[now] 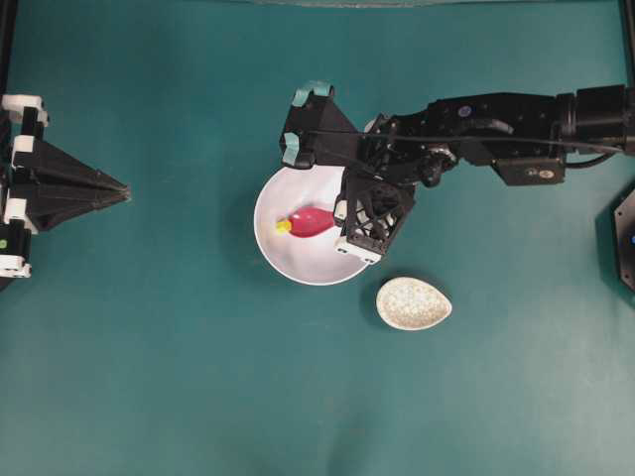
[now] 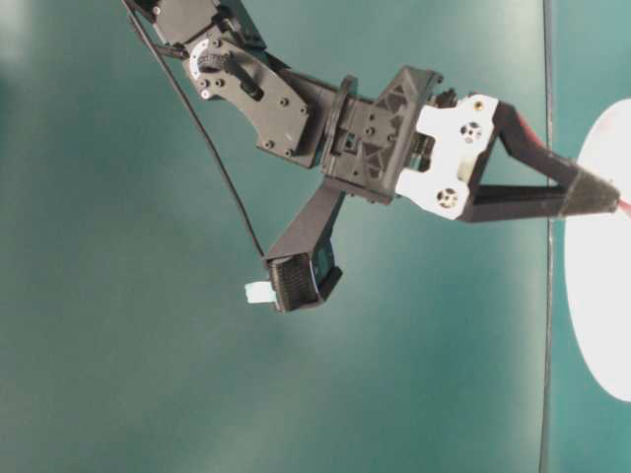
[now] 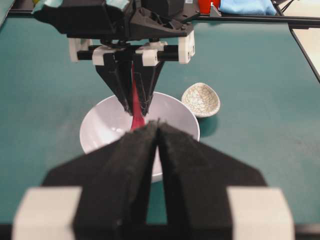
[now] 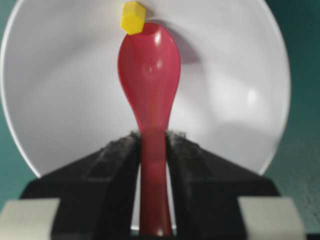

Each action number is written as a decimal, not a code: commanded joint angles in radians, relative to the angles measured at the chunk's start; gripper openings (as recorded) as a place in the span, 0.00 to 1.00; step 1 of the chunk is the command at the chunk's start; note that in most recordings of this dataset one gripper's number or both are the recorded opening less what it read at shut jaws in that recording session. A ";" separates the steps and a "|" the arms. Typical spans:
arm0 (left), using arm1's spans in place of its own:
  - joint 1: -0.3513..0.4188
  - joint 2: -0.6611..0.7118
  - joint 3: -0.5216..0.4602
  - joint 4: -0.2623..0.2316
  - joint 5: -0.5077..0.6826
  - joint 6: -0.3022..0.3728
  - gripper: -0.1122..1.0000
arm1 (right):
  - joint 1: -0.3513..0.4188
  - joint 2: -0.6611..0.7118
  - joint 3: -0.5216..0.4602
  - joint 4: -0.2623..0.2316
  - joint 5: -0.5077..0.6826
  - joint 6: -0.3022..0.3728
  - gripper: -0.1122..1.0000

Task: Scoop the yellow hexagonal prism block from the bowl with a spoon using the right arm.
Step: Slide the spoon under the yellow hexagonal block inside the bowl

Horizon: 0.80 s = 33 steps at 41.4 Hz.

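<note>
Yellow block: tiny yellow hexagonal prism block (image 4: 133, 17) sits inside bowl, just past tip of spoon scoop, touching or nearly touching its front edge; not in the scoop. In overhead view block (image 1: 284, 226) lies on far side of scoop from the claw.
Spoon: glossy pink-red spoon (image 4: 149, 85), handle clamped between right claw pads, scoop pointing straight out ahead of claw, hollow side up. Scoop is over bowl's inner floor; can't tell if it rests on the floor.
Right claw: right gripper (image 4: 152, 145) closed narrow on spoon handle, pads pressing both sides. Reaches over bowl rim w/ fingers angled down into bowl. Arm comes in from right edge in overhead view.
Bowl: white bowl (image 1: 273, 248) directly under & ahead of right claw; claw tips inside its rim.
Spoon rest: speckled beige oval dish (image 1: 414, 303) on table just beside bowl, near the claw's wrist side, apart from bowl.
Left claw: left gripper (image 3: 158, 131) pads pressed together, holding nothing; well apart from bowl, pointing toward it & facing right claw.
Table: teal surface (image 1: 149, 377).
</note>
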 commanded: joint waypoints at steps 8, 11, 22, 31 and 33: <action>-0.002 0.003 -0.026 0.002 -0.012 0.002 0.17 | 0.017 -0.020 -0.023 0.006 -0.067 0.002 0.32; -0.002 0.003 -0.026 0.002 -0.011 0.002 0.17 | 0.020 -0.020 -0.023 0.006 -0.084 0.002 0.32; -0.002 0.003 -0.025 0.002 -0.011 0.002 0.17 | 0.021 -0.020 -0.018 0.006 -0.097 0.002 0.32; -0.002 0.003 -0.026 0.002 -0.012 0.002 0.17 | 0.021 -0.020 -0.017 0.006 -0.097 0.000 0.32; -0.002 0.003 -0.025 0.002 -0.011 0.002 0.17 | 0.021 -0.020 -0.015 0.006 -0.097 0.000 0.32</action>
